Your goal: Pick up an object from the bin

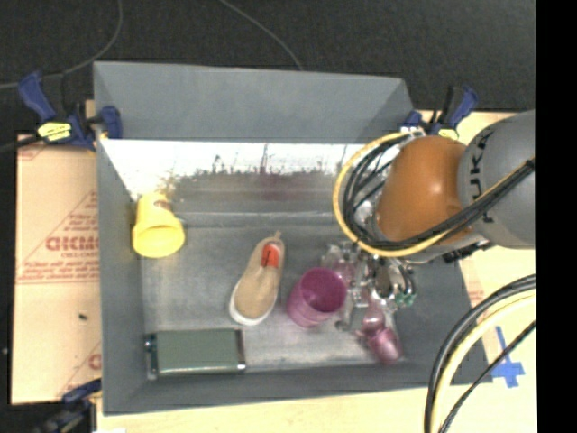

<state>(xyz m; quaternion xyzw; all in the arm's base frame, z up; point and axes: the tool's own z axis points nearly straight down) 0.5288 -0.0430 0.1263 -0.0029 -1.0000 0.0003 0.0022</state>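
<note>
Grey bin [252, 106] holds a magenta cup [315, 298] — gripper [371, 300] just beside it; grip state unclear.

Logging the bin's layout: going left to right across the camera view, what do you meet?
yellow cup → flat grey box → beige shoe → purple cup → gripper

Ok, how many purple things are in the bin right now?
2. A magenta cup lies right of centre, beside the gripper; a smaller purple piece sits near the front right corner. More may be hidden under the gripper.
</note>
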